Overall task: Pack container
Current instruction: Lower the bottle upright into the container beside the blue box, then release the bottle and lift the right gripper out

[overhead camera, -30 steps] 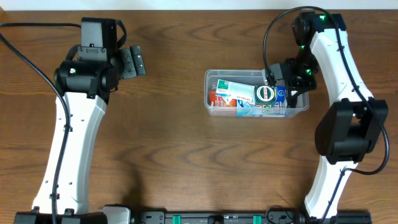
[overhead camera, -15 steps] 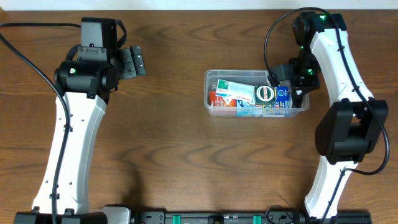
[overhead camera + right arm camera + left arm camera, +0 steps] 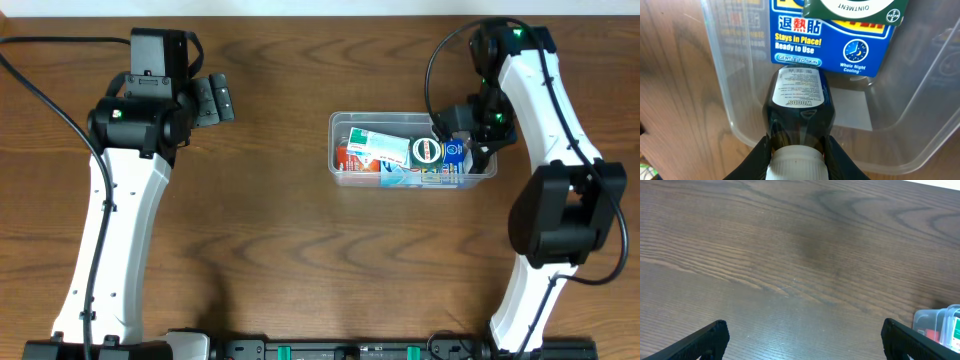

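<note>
The container (image 3: 334, 150) sits on the table (image 3: 270, 230), unmoved since a second ago. At its right end the right gripper (image 3: 797, 156) pinches a dark, white-capped bottle (image 3: 799, 107) just beside the blue carton (image 3: 832, 45). The gripper has shifted slightly outward, toward that end wall. The bottle seems to rest inside, though contact is unclear. Well left of the container, the left gripper (image 3: 805, 337) hangs wide open and empty, as before.

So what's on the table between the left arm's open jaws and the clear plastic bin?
Nothing. Only bare wooden table lies there, right up to the container; the overhead view shows it.
</note>
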Tool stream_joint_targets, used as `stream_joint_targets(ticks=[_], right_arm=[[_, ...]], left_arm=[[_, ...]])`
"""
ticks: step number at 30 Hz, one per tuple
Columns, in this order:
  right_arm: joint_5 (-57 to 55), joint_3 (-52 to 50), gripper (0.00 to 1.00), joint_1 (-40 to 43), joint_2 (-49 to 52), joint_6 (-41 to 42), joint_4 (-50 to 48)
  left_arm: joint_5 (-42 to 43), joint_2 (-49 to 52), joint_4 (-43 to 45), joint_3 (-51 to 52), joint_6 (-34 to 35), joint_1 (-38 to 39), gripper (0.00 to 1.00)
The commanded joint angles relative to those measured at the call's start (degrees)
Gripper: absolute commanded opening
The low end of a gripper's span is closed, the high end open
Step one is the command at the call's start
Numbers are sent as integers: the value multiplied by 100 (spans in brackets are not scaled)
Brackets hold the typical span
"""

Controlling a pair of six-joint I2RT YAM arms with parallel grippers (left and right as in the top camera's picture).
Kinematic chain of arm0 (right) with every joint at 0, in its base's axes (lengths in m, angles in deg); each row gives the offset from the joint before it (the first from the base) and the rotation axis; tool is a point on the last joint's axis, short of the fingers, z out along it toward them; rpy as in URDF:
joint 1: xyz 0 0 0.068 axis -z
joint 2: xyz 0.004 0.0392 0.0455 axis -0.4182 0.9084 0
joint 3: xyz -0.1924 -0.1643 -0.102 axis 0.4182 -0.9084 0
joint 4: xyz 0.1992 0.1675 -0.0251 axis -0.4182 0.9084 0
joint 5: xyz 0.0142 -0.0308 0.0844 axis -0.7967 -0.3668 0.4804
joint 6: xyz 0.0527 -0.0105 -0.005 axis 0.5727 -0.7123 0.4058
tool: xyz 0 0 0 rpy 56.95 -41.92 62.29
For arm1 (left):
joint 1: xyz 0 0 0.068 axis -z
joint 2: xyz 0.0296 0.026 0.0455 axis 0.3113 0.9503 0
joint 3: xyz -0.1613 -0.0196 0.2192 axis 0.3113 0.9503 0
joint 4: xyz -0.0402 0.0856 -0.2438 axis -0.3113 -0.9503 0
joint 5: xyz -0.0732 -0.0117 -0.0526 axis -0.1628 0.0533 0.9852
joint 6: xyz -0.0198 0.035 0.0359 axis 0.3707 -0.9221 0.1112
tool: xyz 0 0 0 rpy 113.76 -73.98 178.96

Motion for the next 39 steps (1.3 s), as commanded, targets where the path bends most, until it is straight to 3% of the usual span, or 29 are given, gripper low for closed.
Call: stream_joint_targets(ticks=[1,2,8,11,17,20,28,32,34,36,39], right_arm=[[-186,-562,1,-96,52,35,-219],[-170,-673,2,-94,52,37,-354],[-157,-675,52,-170,15,835,-949],[-157,-625,63,-256,-76,1062,-1165],[-153,-610,70,-372,-267,1126,-1375],[-131,-610,79,-420,-328,1174,-1445],[181,-605,77,-448,-905,1902,-1589],[470,-605,84,-393,-1578,2057,-1709],[470,-605,86,-321,-1950,2503,-1891],[468,-605,99,-131,-2380,3368,-2111],[479,-605,99,232,-2903,4824,-2199]], left_arm=[[-68,11,-7,-4,94,-13,98],[-68,11,-7,-4,94,-13,98],[-68,11,-7,-4,94,-13,98],[-68,11,-7,-4,94,-13,98],[-68,11,-7,-4,94,-13,98],[-68,11,-7,-4,94,-13,98],[-68,11,-7,-4,94,-13,98],[-68,11,-7,-4,94,-13,98],[-68,11,-7,-4,94,-13,98],[-68,11,-7,-4,94,-13,98],[-68,11,-7,-4,94,-13,98]])
